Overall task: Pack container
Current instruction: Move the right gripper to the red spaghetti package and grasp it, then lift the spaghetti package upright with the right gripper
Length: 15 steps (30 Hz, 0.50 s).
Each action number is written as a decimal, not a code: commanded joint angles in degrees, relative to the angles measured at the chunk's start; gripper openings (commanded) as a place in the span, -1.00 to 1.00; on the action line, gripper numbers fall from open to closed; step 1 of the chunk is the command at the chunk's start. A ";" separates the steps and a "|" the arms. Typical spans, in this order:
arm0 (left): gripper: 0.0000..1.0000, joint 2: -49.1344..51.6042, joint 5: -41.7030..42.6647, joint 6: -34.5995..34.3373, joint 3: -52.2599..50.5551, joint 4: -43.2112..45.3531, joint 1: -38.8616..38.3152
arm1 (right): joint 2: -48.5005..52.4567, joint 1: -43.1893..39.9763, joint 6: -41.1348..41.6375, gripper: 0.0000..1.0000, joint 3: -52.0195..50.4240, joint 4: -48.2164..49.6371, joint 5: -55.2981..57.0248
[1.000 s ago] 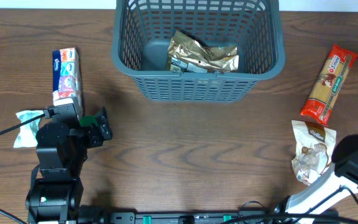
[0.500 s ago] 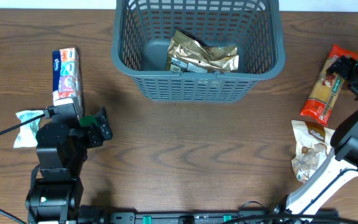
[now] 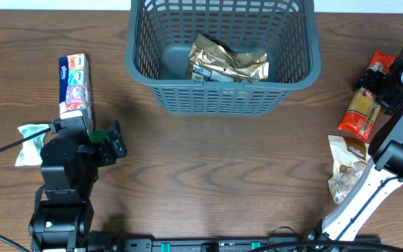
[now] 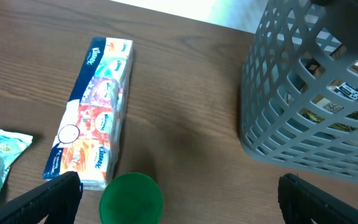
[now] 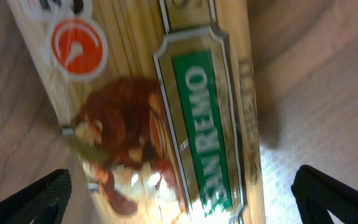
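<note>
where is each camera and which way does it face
overhead: fixed above the table, looking straight down on the container; left arm and right arm show.
left wrist: well above the table, facing the tissue pack and container; its open fingers at the bottom corners.
right wrist: close above the pasta packet; open fingers either side.
shared: overhead and left wrist both show tissue pack and container.

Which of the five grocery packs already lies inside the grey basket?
The crumpled gold foil packet on the container floor; the tissue pack, pale green packet, pasta pack and beige bag lie on the table.
</note>
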 commanded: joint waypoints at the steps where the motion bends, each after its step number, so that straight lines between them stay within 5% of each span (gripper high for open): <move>1: 0.97 0.00 -0.63 0.04 1.11 0.31 0.31 | 0.74 0.59 -1.57 0.99 -0.98 1.46 -0.24; 15: 0.97 0.00 -0.63 0.07 1.11 0.31 0.31 | 0.79 0.59 -3.69 0.95 -9.16 8.11 -3.21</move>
